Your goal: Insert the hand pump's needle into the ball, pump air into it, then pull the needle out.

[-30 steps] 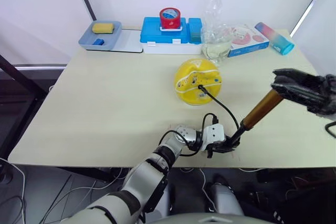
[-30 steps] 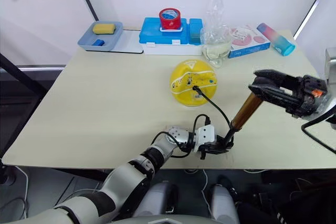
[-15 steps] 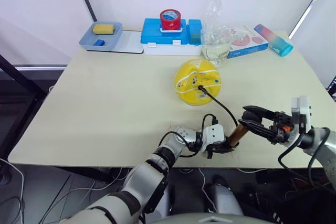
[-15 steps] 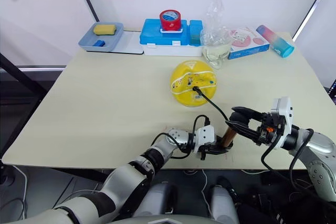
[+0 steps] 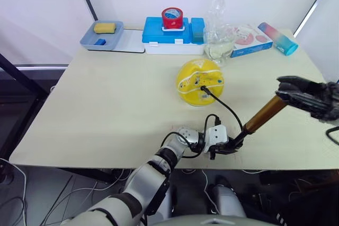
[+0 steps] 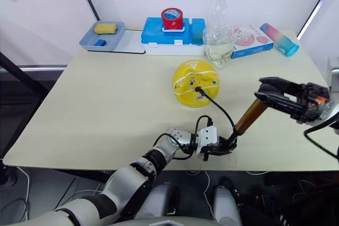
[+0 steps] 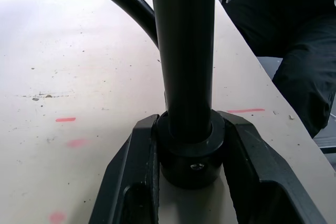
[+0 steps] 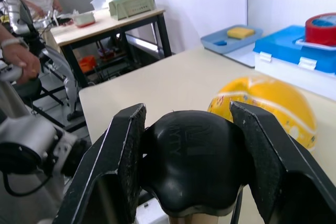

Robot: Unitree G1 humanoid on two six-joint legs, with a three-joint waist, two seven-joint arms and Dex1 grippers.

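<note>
While the ball (image 5: 199,82) sat mid-table with the needle (image 5: 203,90) in it, the left gripper (image 5: 229,146) pinched the hand pump (image 5: 263,115) at its base. Seen from the right wrist, the right gripper (image 8: 190,157) clamped the pump's black handle.

Hand pump (image 5: 263,115) barrel metallic bronze, glossy; ball (image 5: 199,82) smooth w/ slight sheen
</note>
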